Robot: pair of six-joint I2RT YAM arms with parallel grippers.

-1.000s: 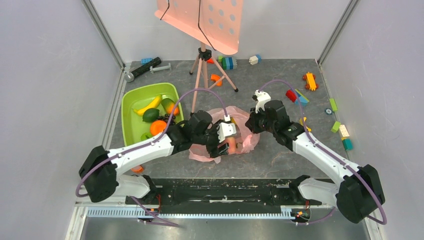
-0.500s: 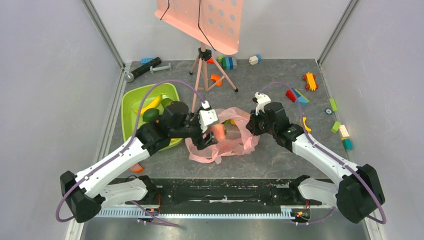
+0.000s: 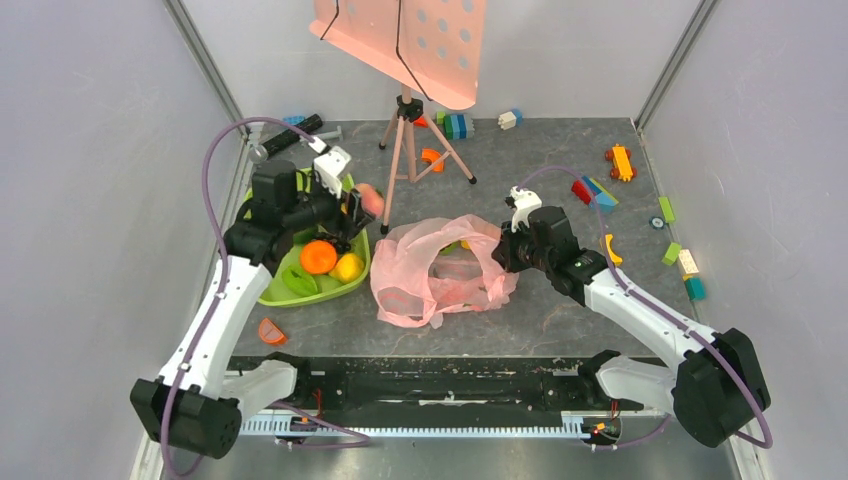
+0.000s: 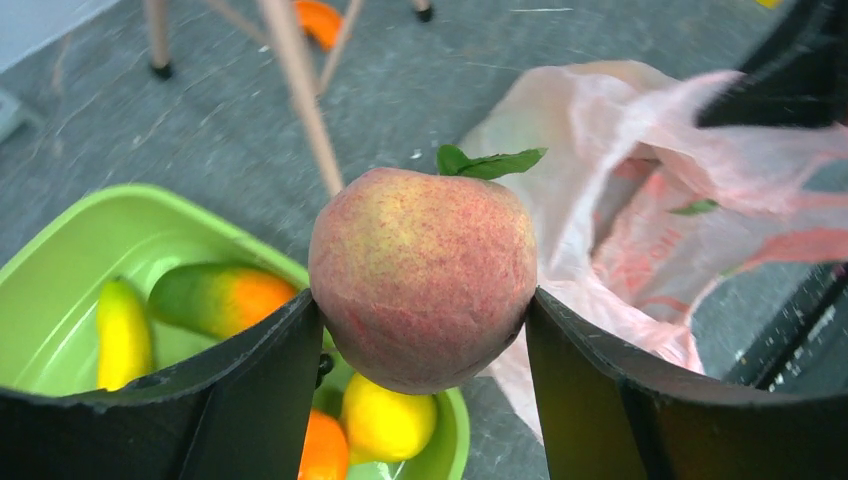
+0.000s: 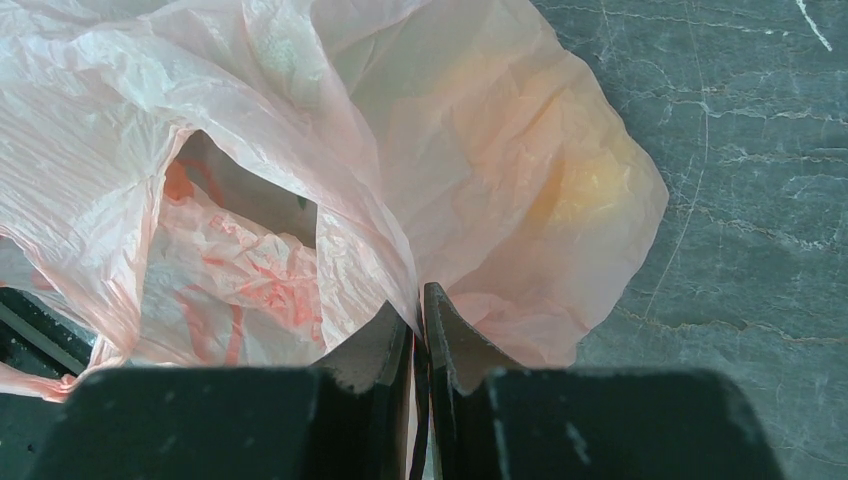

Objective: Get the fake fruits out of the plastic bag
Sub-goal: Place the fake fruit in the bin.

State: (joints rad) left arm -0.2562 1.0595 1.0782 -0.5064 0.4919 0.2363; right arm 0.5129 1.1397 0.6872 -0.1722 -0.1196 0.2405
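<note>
The pink plastic bag (image 3: 440, 270) lies open at the table's middle, and also shows in the right wrist view (image 5: 330, 150) and the left wrist view (image 4: 650, 220). My right gripper (image 3: 500, 250) (image 5: 420, 305) is shut on the bag's right edge and holds it up. A yellowish fruit (image 5: 590, 180) shows faintly through the bag. My left gripper (image 3: 362, 208) (image 4: 420, 320) is shut on a fake peach (image 4: 420, 275) with a green leaf, also seen from above (image 3: 370, 200), and holds it above the right edge of the green bowl (image 3: 262, 210).
The green bowl (image 4: 60, 240) holds a banana (image 4: 122, 330), a mango (image 4: 215, 298), an orange (image 3: 318, 256) and a lemon (image 3: 348, 267). A tripod (image 3: 410, 140) with a pink perforated panel (image 3: 410, 40) stands behind the bag. Toy blocks (image 3: 680, 262) lie at the right.
My left gripper has lifted the peach out of the bag and carried it left to above the bowl's right edge. My right gripper has kept its hold on the bag.
</note>
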